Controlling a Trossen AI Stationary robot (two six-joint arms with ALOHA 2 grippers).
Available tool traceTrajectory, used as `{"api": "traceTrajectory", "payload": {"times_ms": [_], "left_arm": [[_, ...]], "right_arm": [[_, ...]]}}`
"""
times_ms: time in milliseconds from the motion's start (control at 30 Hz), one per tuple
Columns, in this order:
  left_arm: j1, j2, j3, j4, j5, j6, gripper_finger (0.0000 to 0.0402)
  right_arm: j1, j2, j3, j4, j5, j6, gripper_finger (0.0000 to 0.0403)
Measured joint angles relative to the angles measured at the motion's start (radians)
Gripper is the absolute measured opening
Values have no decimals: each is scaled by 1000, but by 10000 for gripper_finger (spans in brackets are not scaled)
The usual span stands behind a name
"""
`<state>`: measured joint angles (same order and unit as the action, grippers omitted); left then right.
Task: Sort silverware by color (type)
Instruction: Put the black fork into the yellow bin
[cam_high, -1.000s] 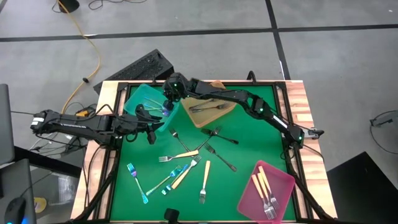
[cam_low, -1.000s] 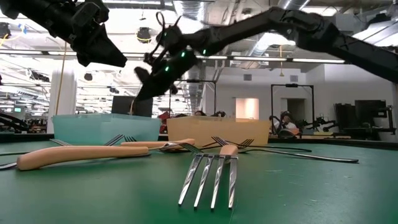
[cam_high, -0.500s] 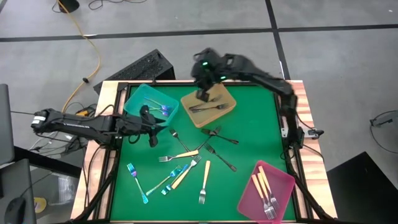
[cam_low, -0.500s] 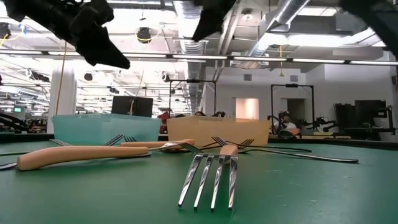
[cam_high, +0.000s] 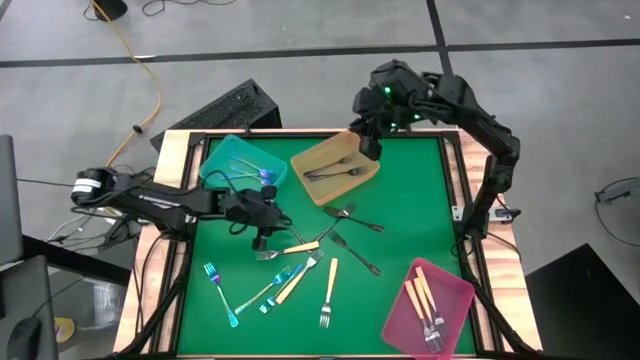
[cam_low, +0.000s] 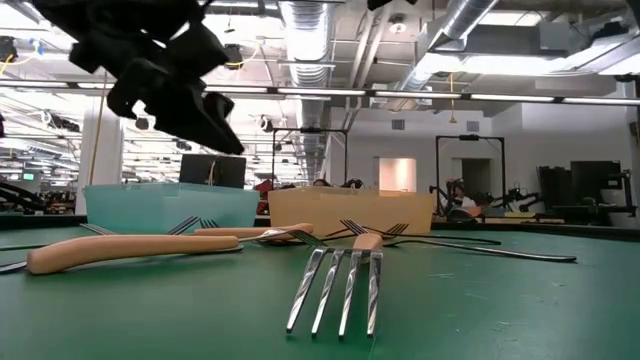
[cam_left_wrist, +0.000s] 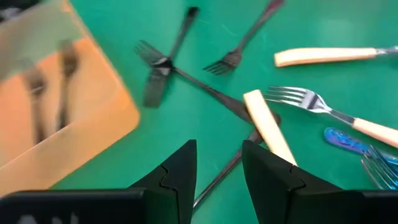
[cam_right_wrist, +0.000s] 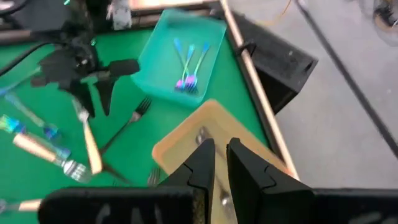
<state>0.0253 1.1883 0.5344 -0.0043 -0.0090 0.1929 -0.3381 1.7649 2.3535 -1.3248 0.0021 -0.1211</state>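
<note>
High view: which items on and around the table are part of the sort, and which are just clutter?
Part of the job:
- loose silverware on the mat
- teal tray holding blue forks
- amber tray holding dark forks
- pink tray holding cream-handled forks

Just lying about:
- black box
- yellow cable on the floor

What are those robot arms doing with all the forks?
They are sorting forks by colour into trays. The teal tray holds shiny blue forks, the amber tray holds dark grey ones, and the pink tray holds cream-handled ones. The left end effector hangs open and empty over the loose forks scattered on the green table. The right end effector is up near the amber tray's far edge, holding nothing. Plenty of forks are not yet sorted.
</note>
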Motion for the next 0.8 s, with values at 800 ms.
{"api": "traceTrajectory", "payload": {"times_ms": [800], "left_arm": [[42, 473, 227, -150, 68, 409, 131]], "right_arm": [[56, 24, -40, -141, -4, -72, 66]]}}
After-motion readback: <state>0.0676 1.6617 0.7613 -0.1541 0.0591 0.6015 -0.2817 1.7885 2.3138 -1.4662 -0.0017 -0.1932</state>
